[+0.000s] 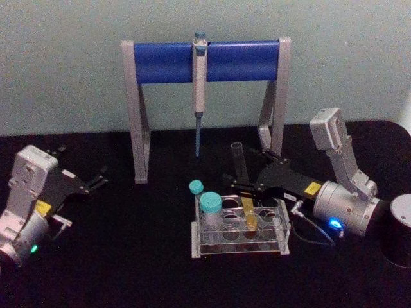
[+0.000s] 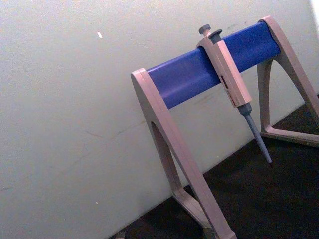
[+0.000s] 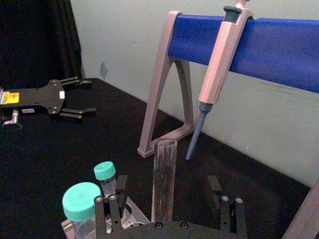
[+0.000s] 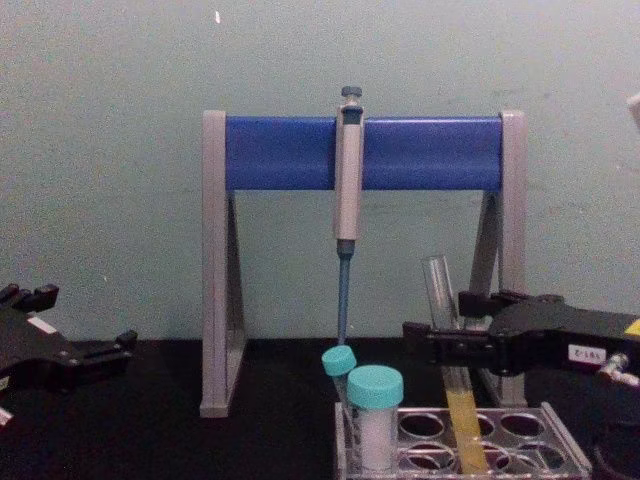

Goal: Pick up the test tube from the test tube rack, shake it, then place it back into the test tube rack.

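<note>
Right claw (image 1: 243, 168) seemingly straddles yellow-filled tube (image 4: 460, 410).

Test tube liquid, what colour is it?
Yellow, in the test tube; clearest in the chest view.

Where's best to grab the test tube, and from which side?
Grip the test tube by its clear upper part, above the test tube rack: it stands nearly upright. Come from the right, where the right pincer straddles it; capped vials crowd its left.
</note>
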